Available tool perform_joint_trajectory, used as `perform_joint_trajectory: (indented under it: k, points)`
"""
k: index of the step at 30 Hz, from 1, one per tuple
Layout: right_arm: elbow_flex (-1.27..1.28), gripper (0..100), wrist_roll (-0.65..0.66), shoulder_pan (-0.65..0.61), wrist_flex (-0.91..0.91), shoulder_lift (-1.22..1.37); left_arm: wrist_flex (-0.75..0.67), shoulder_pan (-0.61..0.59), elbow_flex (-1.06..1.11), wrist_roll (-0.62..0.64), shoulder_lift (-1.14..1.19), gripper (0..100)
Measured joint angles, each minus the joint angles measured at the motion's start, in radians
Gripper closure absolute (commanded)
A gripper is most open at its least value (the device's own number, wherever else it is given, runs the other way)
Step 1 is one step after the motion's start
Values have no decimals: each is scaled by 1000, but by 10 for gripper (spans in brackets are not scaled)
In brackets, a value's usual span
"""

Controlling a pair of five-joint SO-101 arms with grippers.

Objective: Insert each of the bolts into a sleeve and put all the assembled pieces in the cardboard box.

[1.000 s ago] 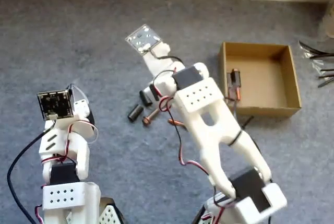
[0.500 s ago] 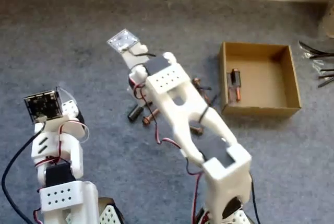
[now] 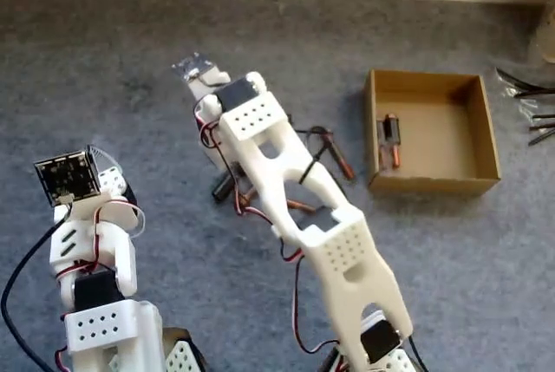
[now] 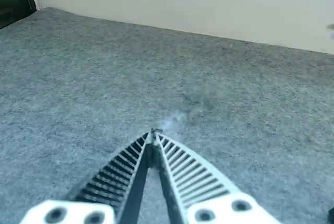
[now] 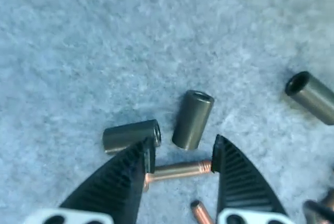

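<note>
My right gripper (image 5: 182,152) is open just above the grey carpet, and a copper bolt (image 5: 177,171) lies crosswise between its fingertips. Two dark sleeves (image 5: 130,135) (image 5: 193,118) lie just beyond the tips, and a third sleeve (image 5: 313,96) lies farther off. Another bolt tip (image 5: 201,211) shows near one finger. In the high view the right arm (image 3: 260,129) reaches over the loose sleeve (image 3: 224,186) and bolts (image 3: 299,205). The cardboard box (image 3: 425,186) holds two assembled pieces (image 3: 390,140). My left gripper (image 4: 154,136) is shut on nothing above bare carpet.
More bolts (image 3: 334,153) lie between the right arm and the box. Black cables (image 3: 529,103) lie at the far right edge. A pale wall (image 4: 209,4) borders the carpet at the back. The left arm (image 3: 87,242) stands at the near left.
The right arm has swung left from near the box and stretched out over the loose sleeves and bolts. The left arm has shifted slightly left.
</note>
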Motion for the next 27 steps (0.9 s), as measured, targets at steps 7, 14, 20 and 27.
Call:
perform_joint_trajectory:
  k: [7,14,20,27]
  points:
    - [-95,832,0,0,3,124,0,0,0,0,0,995]
    - [-109,832,0,11,-3,183,0,0,0,0,0,995]
    - [-110,834,0,32,-3,193,0,0,0,0,0,995]
    - [-112,872,2,64,-3,193,0,0,0,0,0,995]
